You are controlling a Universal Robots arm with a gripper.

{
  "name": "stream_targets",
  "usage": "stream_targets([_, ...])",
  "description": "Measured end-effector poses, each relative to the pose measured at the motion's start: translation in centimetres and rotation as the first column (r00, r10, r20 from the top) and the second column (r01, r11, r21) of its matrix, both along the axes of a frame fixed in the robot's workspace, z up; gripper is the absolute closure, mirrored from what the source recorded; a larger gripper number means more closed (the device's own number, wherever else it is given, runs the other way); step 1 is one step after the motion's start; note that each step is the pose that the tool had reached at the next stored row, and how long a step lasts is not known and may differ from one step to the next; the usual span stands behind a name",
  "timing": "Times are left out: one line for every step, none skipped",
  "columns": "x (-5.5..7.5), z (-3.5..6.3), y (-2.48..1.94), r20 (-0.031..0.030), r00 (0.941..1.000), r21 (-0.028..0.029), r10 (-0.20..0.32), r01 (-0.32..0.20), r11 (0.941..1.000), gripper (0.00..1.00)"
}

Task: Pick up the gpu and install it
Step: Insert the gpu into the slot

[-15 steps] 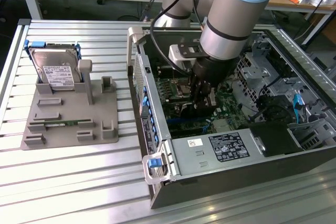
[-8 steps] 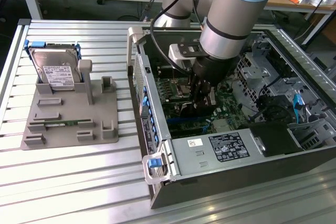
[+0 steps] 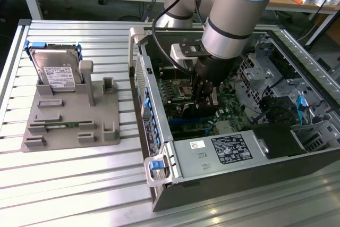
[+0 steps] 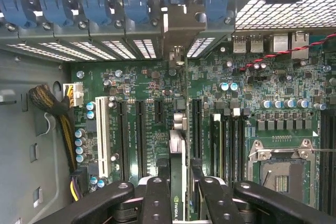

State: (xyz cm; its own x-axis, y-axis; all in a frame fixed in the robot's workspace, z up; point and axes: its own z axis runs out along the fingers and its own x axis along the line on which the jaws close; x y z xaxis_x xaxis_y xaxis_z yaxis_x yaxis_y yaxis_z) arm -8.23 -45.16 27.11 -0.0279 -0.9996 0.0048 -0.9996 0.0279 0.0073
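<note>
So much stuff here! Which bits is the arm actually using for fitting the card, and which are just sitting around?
In use:
- gpu, held edge-on over the motherboard slots
- gripper, closed on the gpu
- open computer case
- motherboard

Just lying about:
- hard drive in its blue frame
- grey holder tray
- memory stick on the tray

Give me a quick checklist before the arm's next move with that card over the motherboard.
1. Thin dark graphics card held between the black fingers: ok.
2. Card standing on edge over the green motherboard, inside the open grey computer case: ok.
3. Card's silver bracket at the rear slot openings: ok.
4. Card fully seated in its slot: cannot tell.
5. Black and yellow cable bundle away from the card: ok.
</note>
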Motion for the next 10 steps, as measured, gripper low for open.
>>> stream_targets([0.0, 0.0, 0.0, 0.0, 1.0, -0.0001, 0.0, 0.0, 1.0, 0.74])
stream_targets([0.0, 0.0, 0.0, 0.0, 1.0, -0.0001, 0.0, 0.0, 1.0, 0.74])
stream_targets([0.0, 0.0, 0.0, 0.0, 1.0, -0.0001, 0.0, 0.0, 1.0, 0.74])
stream_targets([0.0, -0.03, 0.0, 0.0, 1.0, 0.0, 0.0, 0.0, 1.0, 0.74])
stream_targets([0.0, -0.06, 0.01, 0.0, 1.0, 0.0, 0.0, 0.0, 1.0, 0.74])
stream_targets([0.0, -0.11, 0.01, 0.0, 1.0, 0.0, 0.0, 0.0, 1.0, 0.74])
stream_targets([0.0, -0.13, 0.0, -0.0001, 1.0, -0.0001, 0.0, 0.0, 1.0, 0.74])
stream_targets([0.0, -0.17, 0.0, 0.0, 1.0, 0.0, 0.0, 0.0, 1.0, 0.74])
stream_targets([0.0, -0.23, 0.0, 0.0, 1.0, 0.0, 0.0, 0.0, 1.0, 0.74])
stream_targets([0.0, -0.31, 0.0, 0.0, 1.0, 0.0, 0.0, 0.0, 1.0, 0.74])
